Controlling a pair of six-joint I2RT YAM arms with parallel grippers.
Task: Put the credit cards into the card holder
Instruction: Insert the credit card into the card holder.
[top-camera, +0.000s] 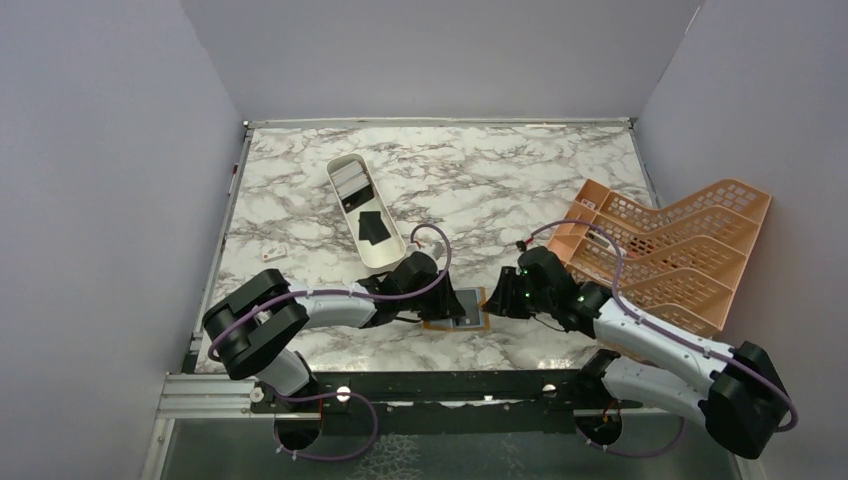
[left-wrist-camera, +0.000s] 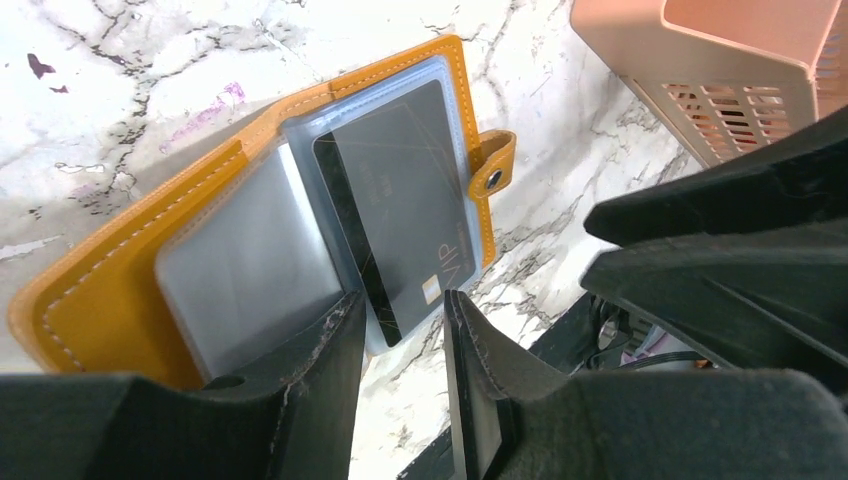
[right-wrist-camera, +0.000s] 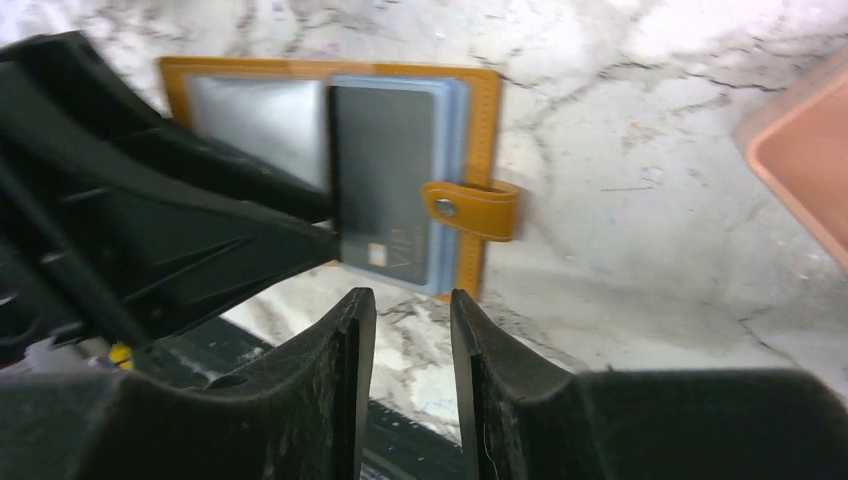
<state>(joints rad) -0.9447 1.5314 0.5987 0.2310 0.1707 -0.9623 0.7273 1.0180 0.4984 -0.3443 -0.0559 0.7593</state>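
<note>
The orange-tan card holder (top-camera: 455, 306) lies open on the marble near the table's front edge, between both grippers. In the left wrist view a dark credit card (left-wrist-camera: 395, 210) sits partly inside the holder's (left-wrist-camera: 110, 300) clear right sleeve, its lower corner sticking out. My left gripper (left-wrist-camera: 402, 305) is open, and that corner lies in the gap below the fingers, unpinched. My right gripper (right-wrist-camera: 412, 300) is open and empty, just short of the holder's (right-wrist-camera: 480, 110) near edge, with the same card (right-wrist-camera: 385, 180) ahead of it. More credit cards, black (top-camera: 370, 228) and grey-silver (top-camera: 350, 180), lie in the white tray.
The long white oval tray (top-camera: 385, 262) stands behind the left gripper. A large orange lattice rack (top-camera: 665, 250) fills the right side, close to the right arm. A small white item (top-camera: 274, 251) lies at the left. The table's black front rail is just below the holder.
</note>
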